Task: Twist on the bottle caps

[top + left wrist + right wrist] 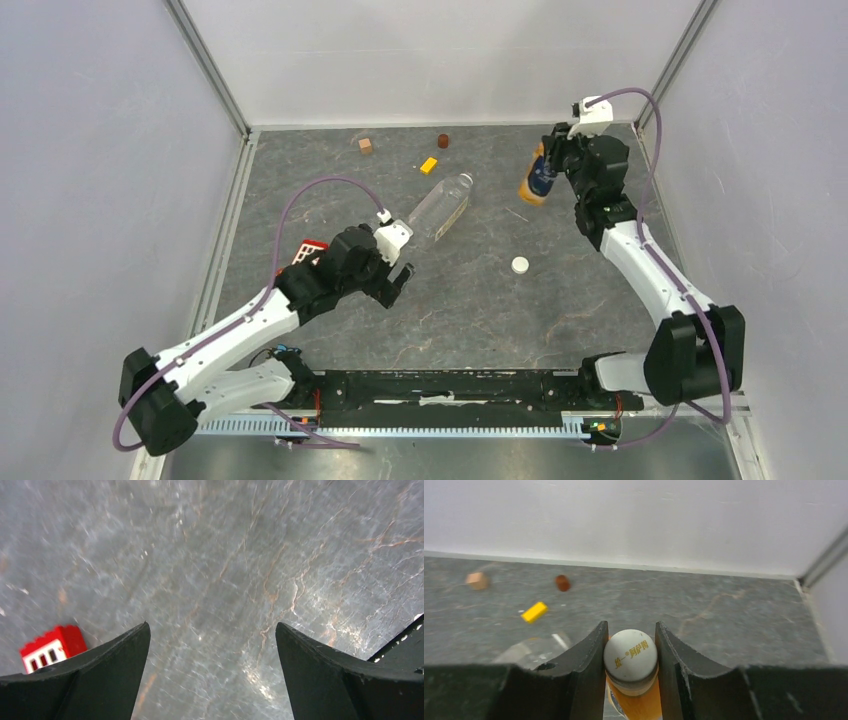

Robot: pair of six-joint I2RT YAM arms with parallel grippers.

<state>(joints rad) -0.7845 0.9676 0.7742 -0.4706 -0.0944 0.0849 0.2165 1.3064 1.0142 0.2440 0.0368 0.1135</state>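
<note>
Orange bottle (537, 180) is at the far right of the worktop (480, 310), its white cap (630, 655) pinched tight in the right gripper (630, 636), so I'd guess it's being carried aside. Left gripper (212, 670) hangs wide open, empty. Next job is probably the clear bottle (440, 207) lying down, and the loose cap (520, 265).

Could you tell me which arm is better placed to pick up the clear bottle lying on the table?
Left, probably: the left gripper is open, empty and near the clear bottle, while the right gripper is shut on the cap of the orange bottle.
</note>
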